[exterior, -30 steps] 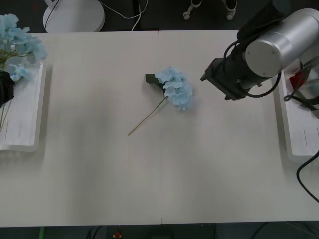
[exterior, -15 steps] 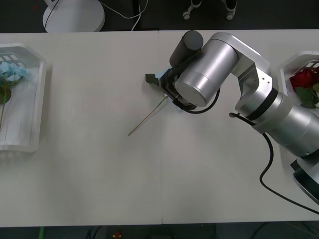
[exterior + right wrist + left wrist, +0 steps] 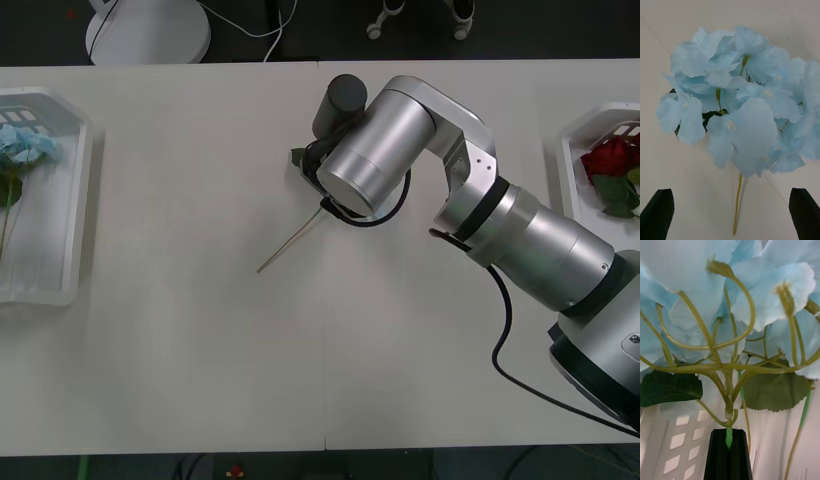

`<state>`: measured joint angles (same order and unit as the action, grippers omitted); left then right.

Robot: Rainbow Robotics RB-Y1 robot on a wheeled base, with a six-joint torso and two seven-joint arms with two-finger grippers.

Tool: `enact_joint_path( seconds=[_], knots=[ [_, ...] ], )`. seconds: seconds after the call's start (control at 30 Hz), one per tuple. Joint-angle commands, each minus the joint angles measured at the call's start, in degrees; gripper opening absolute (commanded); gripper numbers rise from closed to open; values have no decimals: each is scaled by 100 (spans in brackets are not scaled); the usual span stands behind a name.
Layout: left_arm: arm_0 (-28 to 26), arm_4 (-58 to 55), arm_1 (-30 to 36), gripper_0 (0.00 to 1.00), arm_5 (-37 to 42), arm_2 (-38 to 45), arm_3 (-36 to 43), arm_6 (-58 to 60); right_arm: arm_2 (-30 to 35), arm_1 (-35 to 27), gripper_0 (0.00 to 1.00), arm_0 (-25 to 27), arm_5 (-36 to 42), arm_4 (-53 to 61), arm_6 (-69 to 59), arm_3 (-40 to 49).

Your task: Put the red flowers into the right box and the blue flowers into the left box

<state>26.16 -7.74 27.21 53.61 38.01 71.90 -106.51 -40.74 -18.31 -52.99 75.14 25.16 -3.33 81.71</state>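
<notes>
We have the right gripper (image 3: 730, 213) hanging spread wide over the 1 blue flower (image 3: 739, 108) lying near the middle of the bench (image 3: 200, 330), its black fingers (image 3: 657, 213) apart on either side of the thin stem (image 3: 290, 245), which trails toward 7 o'clock from under the arm in the front view. The left gripper (image 3: 729, 455) is clamped on the stem of another blue cluster (image 3: 730, 296) inside the left box (image 3: 75, 200), at 9 o'clock on the bench; the red flowers (image 3: 608, 165) lie in the right box (image 3: 575, 135) at 3 o'clock. The risk we see: the stem is thin and flat on the bench, so closing too high would catch only soft petals and the bloom could slip free. Also, this flower belongs at the left, so dropping it into the nearer right box would missort it. If the left gripper lifts before releasing, it could drag its cluster back out.
</notes>
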Motion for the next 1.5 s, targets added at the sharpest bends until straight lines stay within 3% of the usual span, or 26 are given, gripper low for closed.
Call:
enact_joint_path(
  seconds=[0.03,0.07,0.17,0.2,0.23,0.3,0.43,0.87,1.17,1.37,1.5],
  knots=[
    [188,88,276,0,-430,110,-334,447,-83,214,89,-309,-167,-125,-106,-41],
    [188,70,293,2,-430,110,-361,447,-101,205,88,-309,-167,-125,-97,-41],
    [188,9,311,41,-430,110,-361,455,-101,135,88,-309,-210,42,-71,-41],
    [188,-35,311,61,-430,110,-352,464,-110,82,88,-317,-254,156,-36,-23],
    [197,-79,311,74,-430,110,-352,464,-110,3,88,-326,-307,262,-9,-6],
    [197,-263,311,86,-422,110,-352,464,-110,-208,88,-344,-325,508,87,126],
    [197,-624,364,100,-316,110,-334,420,-119,-823,88,-335,-325,1229,905,460],
    [188,-1142,566,100,1811,93,1133,403,180,-2599,88,-317,-413,3417,5000,689],
    [171,-1336,566,100,3428,-285,2671,447,883,-3504,89,-63,-237,4815,8085,689],
    [171,-1485,557,100,3929,-988,3427,473,1411,-3847,88,34,229,5553,9993,689],
    [179,-1766,557,100,3780,-1560,3577,526,1674,-4119,88,201,317,6159,11038,689]
  ],
)
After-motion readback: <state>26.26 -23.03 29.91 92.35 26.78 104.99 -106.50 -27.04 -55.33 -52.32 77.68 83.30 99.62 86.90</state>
